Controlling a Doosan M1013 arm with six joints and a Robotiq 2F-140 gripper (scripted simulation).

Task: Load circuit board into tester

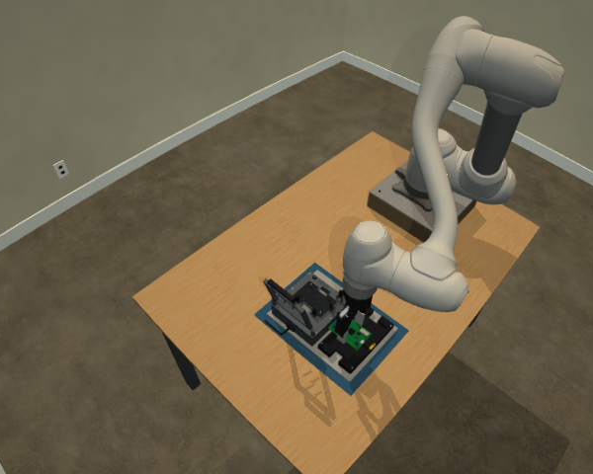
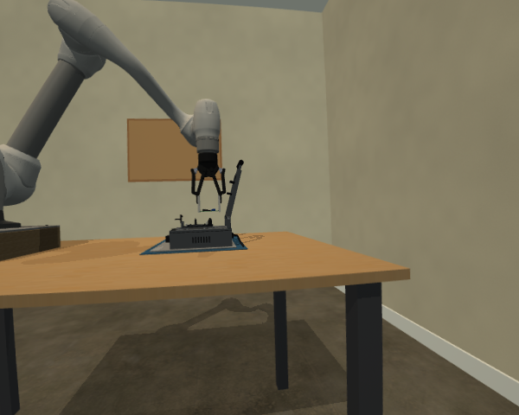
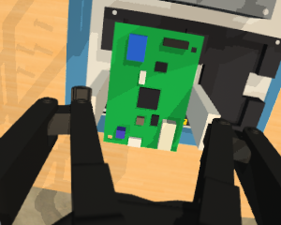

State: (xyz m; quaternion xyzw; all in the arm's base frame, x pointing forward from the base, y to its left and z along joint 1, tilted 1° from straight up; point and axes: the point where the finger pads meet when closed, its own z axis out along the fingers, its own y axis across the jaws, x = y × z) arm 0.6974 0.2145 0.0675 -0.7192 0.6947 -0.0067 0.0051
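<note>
Tester (image 1: pixel 306 306) stood beside the tray (image 1: pixel 361 352) on a blue mat (image 1: pixel 355 385), its lid (image 2: pixel 233 192) raised just beside the gripper (image 2: pixel 208 209). Circuit board (image 3: pixel 152 84) hung clamped by its long edges between the half-closed fingers, lifted above the tray.

Arm base (image 1: pixel 383 199) at 2 o'clock on table (image 1: pixel 225 285). Gripper (image 1: pixel 349 326) holds green board (image 1: pixel 357 334) over tray (image 1: pixel 376 347); tester (image 1: pixel 306 306) at its 10 o'clock, lid up.
</note>
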